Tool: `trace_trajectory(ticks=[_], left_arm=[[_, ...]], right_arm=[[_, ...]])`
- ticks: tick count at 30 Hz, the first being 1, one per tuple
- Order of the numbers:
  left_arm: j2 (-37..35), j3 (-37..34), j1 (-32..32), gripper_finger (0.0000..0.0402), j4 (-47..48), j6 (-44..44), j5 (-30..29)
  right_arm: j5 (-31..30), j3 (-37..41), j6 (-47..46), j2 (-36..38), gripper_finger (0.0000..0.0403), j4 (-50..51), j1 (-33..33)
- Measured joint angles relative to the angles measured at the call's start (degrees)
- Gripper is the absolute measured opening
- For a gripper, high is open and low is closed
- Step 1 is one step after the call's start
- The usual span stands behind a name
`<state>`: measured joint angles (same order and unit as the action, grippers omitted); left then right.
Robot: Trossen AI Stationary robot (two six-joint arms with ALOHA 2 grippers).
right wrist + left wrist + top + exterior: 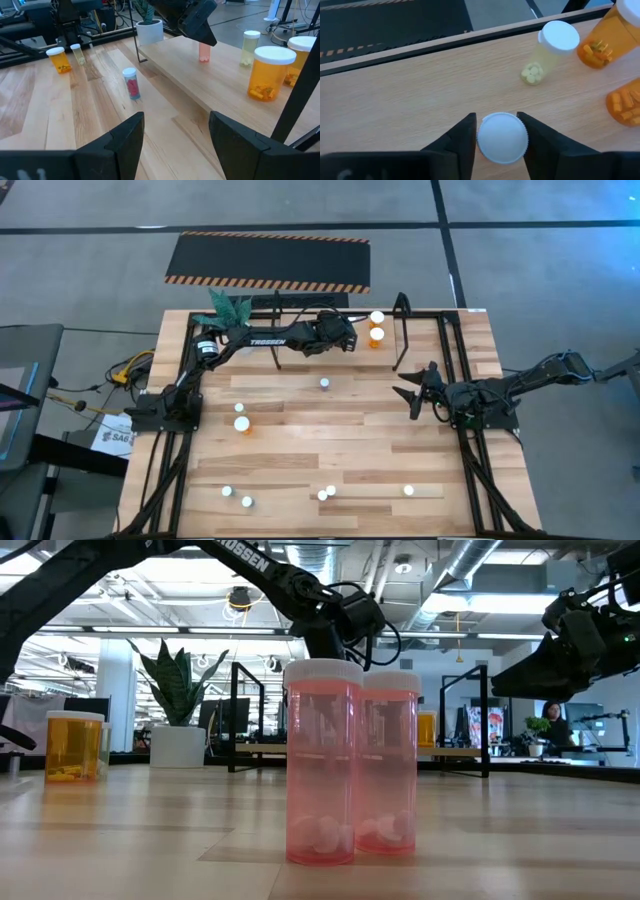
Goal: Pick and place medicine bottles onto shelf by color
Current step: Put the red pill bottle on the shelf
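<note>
The shelf stands along the table's far edge. My left gripper reaches over its wooden board and is shut on a pinkish medicine bottle that stands there. Also on the board are a greenish bottle and two larger orange ones. A red-filled bottle and an orange one stand mid-table, and several small bottles stand near the front edge. My right gripper waits open at the table's right, touching nothing. My left gripper pinches the pinkish bottle's white cap between its two fingers, one on each side of the cap's rim. The fingers slant down at it from the table's left near side. The bottle stands upright, with its base on the shelf board.
A potted plant stands at the shelf's left end. Black upright posts rise from the shelf. A black mat with striped orange edges lies on the floor beyond the table. Two pink bottles stand close to the low camera.
</note>
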<state>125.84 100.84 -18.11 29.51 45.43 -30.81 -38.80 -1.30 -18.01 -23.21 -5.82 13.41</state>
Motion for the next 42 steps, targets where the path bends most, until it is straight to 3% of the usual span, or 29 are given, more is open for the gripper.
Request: trace_trajectory(ticks=[7, 21, 30, 42], left_arm=[[0.0, 0.0, 0.0, 0.0101, -0.7, -1.4, 0.0], [-0.1, 0.0, -0.9, 0.0103, -5.9, -7.3, -2.3], [-0.1, 0.0, -2.8, 0.0103, -6.0, -6.8, -0.2], [-0.1, 0.0, -3.0, 0.0104, -5.5, -7.5, -3.4]], right_arm=[[0.0, 0.0, 0.0, 0.0, 0.0244, 0.0, 0.0], [0.0, 0.0, 0.0, 0.0, 0.0244, 0.0, 0.0], [0.0, 0.0, 0.0, 0.0, 0.0244, 0.0, 0.0], [0.0, 0.0, 0.0, 0.0, 0.0244, 0.0, 0.0]])
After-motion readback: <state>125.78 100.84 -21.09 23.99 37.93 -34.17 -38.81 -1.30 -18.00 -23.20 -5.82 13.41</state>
